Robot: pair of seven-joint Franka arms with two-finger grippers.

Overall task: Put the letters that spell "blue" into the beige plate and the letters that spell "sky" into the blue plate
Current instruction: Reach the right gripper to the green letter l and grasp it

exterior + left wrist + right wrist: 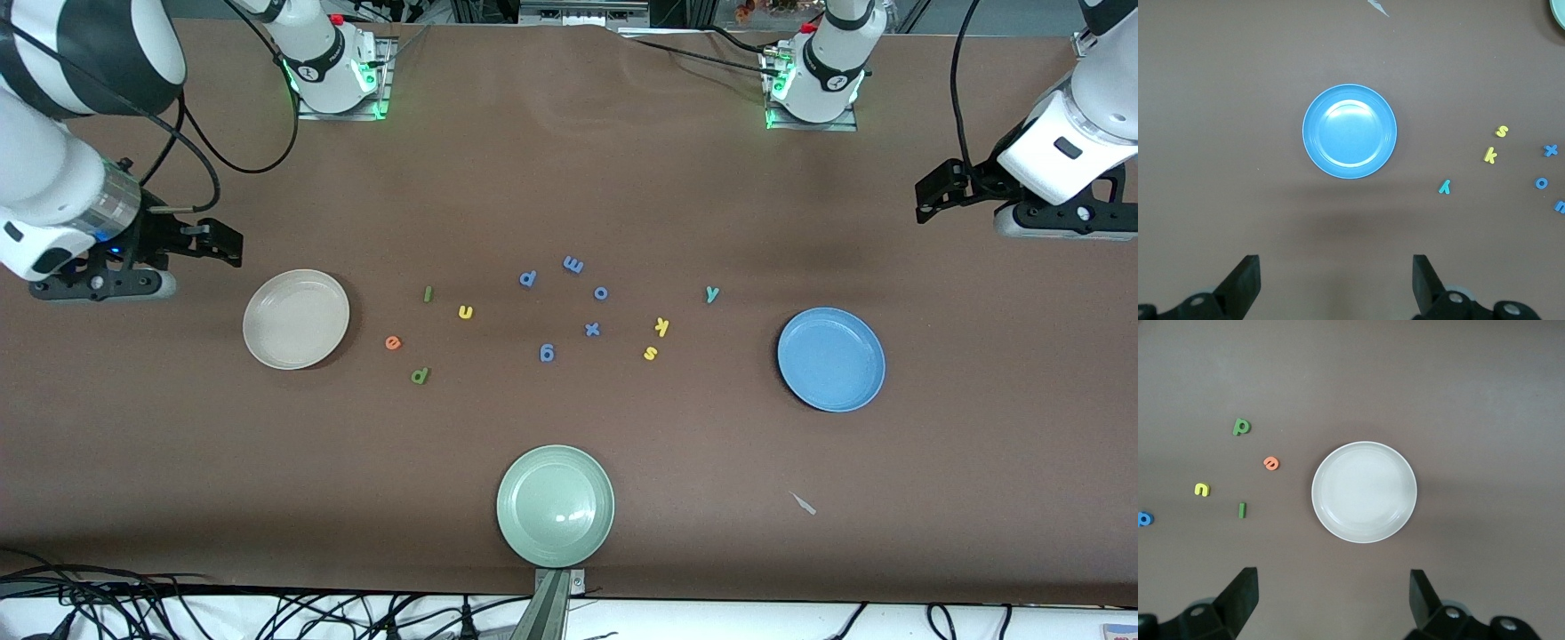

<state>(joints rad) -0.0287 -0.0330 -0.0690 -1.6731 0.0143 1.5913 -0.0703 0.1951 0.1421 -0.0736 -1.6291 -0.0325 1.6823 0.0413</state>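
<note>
The beige plate (296, 318) lies empty toward the right arm's end, the blue plate (831, 359) empty toward the left arm's end. Beside the beige plate lie the green l (428, 294), yellow u (465, 312), orange e (393, 342) and green p (420, 376). Closer to the blue plate are the teal y (711, 293), yellow k (661, 326) and yellow s (651, 353). My right gripper (233, 247) hangs open by the beige plate (1364, 491), holding nothing. My left gripper (925, 197) hangs open by the blue plate (1349, 131), also holding nothing.
Several blue-purple letters (592, 329) lie scattered in the middle of the table between the two letter groups. A pale green plate (556, 505) sits near the front edge. A small pale scrap (803, 503) lies nearer the camera than the blue plate.
</note>
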